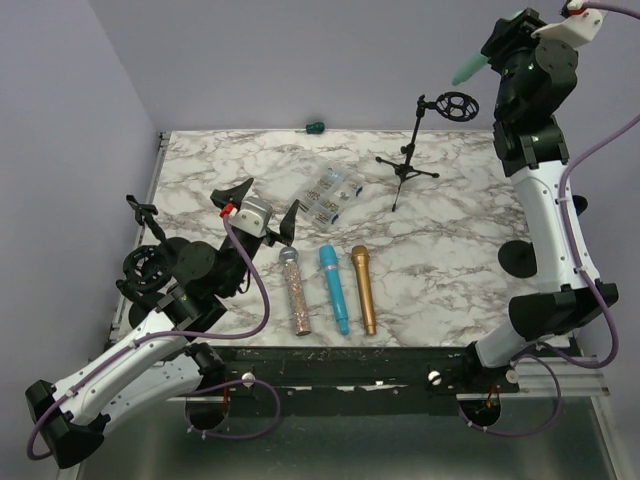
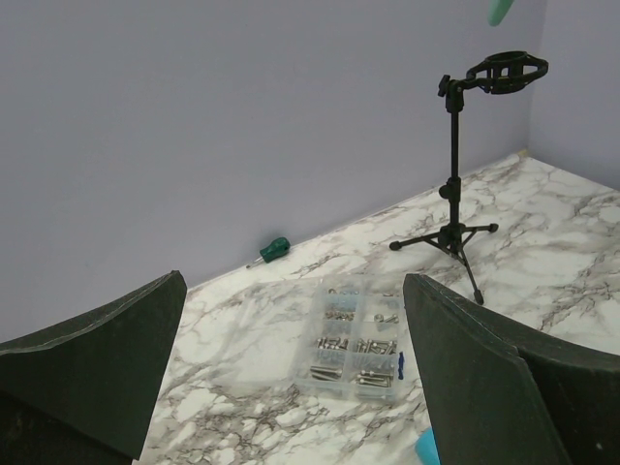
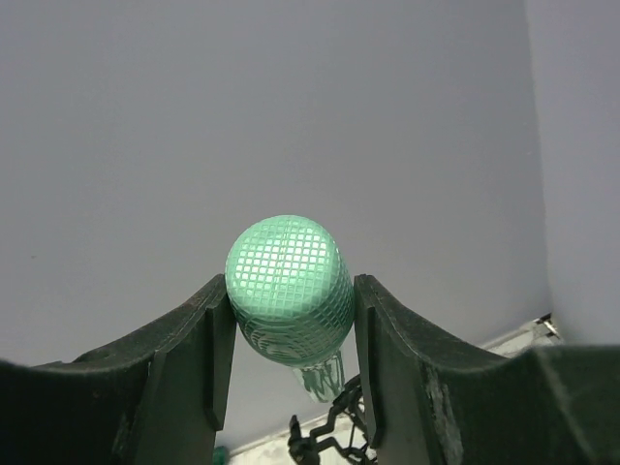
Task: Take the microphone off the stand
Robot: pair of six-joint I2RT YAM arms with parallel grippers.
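Our right gripper (image 3: 291,291) is closed on the green microphone (image 1: 468,70), held high above the stand (image 1: 408,165); our left gripper (image 2: 294,291) hangs wide open, empty, over the tabletop (image 1: 450,270)

Bright, even light; faint soft shadows; mostly sharp focus.

Marble counter (image 1: 470,270): clear parts box (image 1: 335,195) just ahead of the left tool (image 1: 263,203), three microphones (image 1: 334,288) beside it, stand (image 1: 407,168) beyond.

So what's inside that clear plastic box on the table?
Small silvery screws and bolts sorted into compartments of the clear box. Anything beneath the top layer is covered.
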